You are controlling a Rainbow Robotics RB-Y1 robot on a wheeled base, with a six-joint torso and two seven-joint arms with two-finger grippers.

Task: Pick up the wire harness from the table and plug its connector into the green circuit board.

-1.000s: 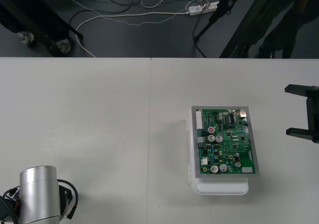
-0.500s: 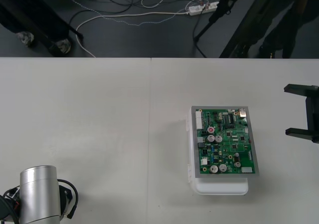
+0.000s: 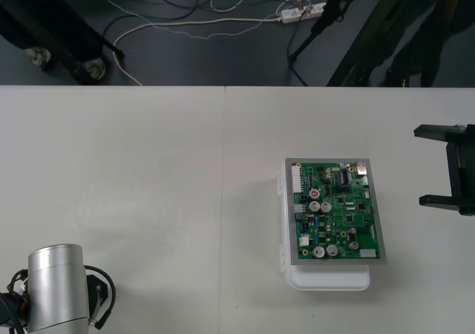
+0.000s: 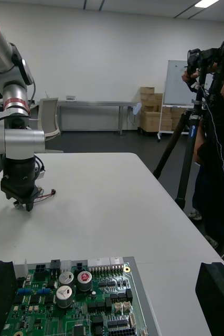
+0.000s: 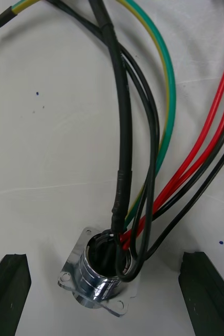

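Wire harness (image 5: pixel 123 157) is lying on the pale, matte table (image 3: pixel 148 171) at its near left, under the left arm. Its round, shiny metal socket (image 5: pixel 98 275) with a square flange is sitting between the black fingers (image 5: pixel 7 289) of the left pincer (image 5: pixel 105 260), which is standing wide open and gripping nothing. Glossy red, black and green-yellow wires are curving away from the socket. The green circuit board (image 3: pixel 334 211), rectangular and studded with small cylindrical parts, is resting on its white base (image 3: pixel 326 278) at the right of the table. The right pincer (image 3: pixel 421 165) is hovering to the right of the board, fingers spread wide and empty. Against half a second ago it is sitting slightly further left, closer to the board.
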